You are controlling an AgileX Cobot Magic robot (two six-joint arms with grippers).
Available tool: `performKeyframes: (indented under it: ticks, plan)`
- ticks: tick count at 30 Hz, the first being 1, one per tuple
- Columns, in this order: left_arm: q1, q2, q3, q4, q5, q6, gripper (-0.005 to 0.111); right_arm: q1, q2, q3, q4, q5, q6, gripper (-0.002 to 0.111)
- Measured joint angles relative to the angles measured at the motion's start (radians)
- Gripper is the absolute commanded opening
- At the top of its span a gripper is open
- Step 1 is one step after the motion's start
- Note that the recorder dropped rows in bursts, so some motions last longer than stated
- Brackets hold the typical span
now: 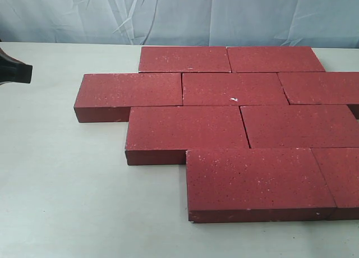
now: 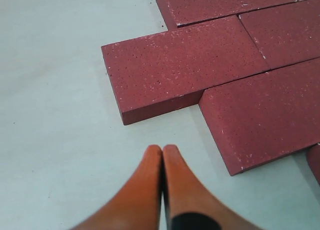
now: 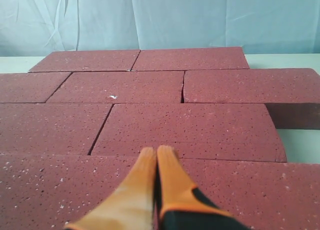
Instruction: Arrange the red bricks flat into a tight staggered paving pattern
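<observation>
Several red bricks lie flat in four staggered rows on the table, joints close. The front row's big brick [image 1: 252,176] is nearest; one in the second row [image 1: 234,88] carries a small white chip [image 1: 234,99]. The leftmost brick [image 1: 129,90] sticks out to the left and shows again in the left wrist view [image 2: 180,65]. My left gripper [image 2: 162,149] is shut and empty over bare table, just short of that brick. My right gripper [image 3: 156,151] is shut and empty, well up over the bricks [image 3: 190,122]. It does not show in the exterior view.
A pale table [image 1: 67,185] carries everything, with bare surface left of and in front of the bricks. A light blue cloth [image 1: 168,14] hangs behind the far edge. A dark part of the left arm [image 1: 14,72] pokes in at the left.
</observation>
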Motion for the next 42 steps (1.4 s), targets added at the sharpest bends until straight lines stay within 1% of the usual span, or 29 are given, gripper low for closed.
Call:
performKeyframes:
  ticks: [9,12,22,25,28,31,34,38,42]
  plan:
    - [0.003,-0.081,0.0,0.0,-0.002,0.0,0.0,0.0,0.0,0.0,0.0,0.0,0.0,-0.001]
    - [0.028,-0.133,0.0,0.0,-0.002,0.0,0.0,0.0,0.0,0.0,0.0,0.0,0.0,-0.001]
    - [0.149,-0.295,0.0,0.012,0.002,0.0,0.0,0.0,0.0,0.0,0.013,0.0,0.0,-0.001]
    - [0.173,-0.33,0.0,0.027,0.002,0.0,0.0,0.0,0.0,0.0,0.014,0.0,0.0,-0.001]
    - [0.179,-0.345,0.01,0.034,-0.001,0.0,0.0,0.0,0.0,0.0,0.014,0.0,0.001,-0.001]
    - [0.179,-0.364,0.054,0.036,-0.015,0.0,0.0,0.0,0.0,0.0,0.014,0.0,0.001,-0.001]
    - [0.179,-0.399,0.127,0.028,-0.051,0.0,0.0,0.0,0.0,0.0,0.014,0.0,0.001,-0.001]
    - [0.179,-0.46,0.253,0.006,-0.123,0.0,0.0,0.0,0.0,0.0,0.014,0.0,0.001,-0.001]
    - [0.179,-0.53,0.369,0.001,-0.153,0.0,0.0,0.0,0.0,0.0,0.016,0.0,0.001,-0.001]
